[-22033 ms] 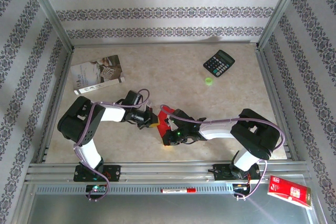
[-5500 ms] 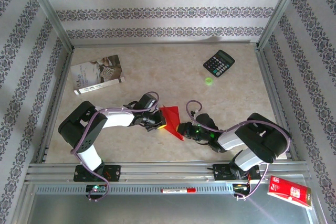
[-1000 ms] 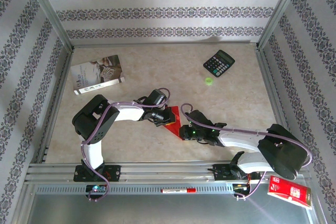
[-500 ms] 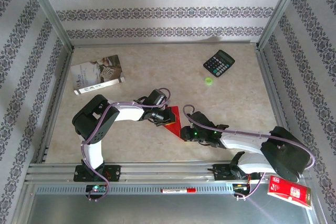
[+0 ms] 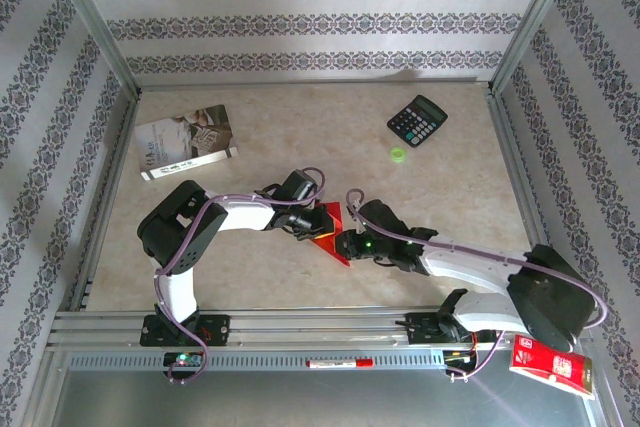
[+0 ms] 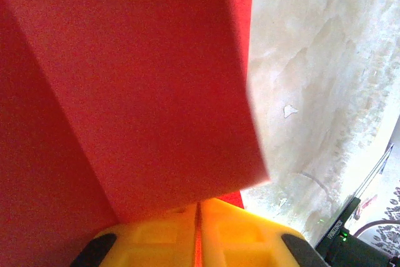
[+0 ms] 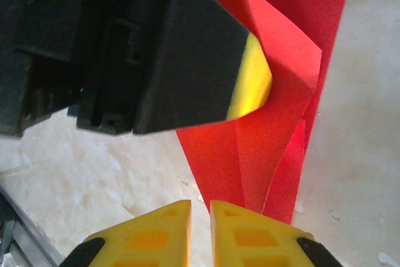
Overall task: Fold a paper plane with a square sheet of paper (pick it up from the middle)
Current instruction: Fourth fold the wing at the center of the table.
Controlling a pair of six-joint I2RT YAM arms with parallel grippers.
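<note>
Paper, folded to a red wedge, mid-counter — pinched by left hand. Right hand just beside its near tip, nearly pressed together, empty. Booklet print too small to read.

Both arms stretched inward, low. Left gripper pinches red paper from its left; right gripper, nearly closed, at its right.

A: Paper?
B: Folded red paper, creased, flaps overlapping. L gripper, black w/ yellow pad, pad tip touching its fold.
A: R gripper?
B: At paper's narrow end, yellow fingers nearly together. Pale table either side of paper.
</note>
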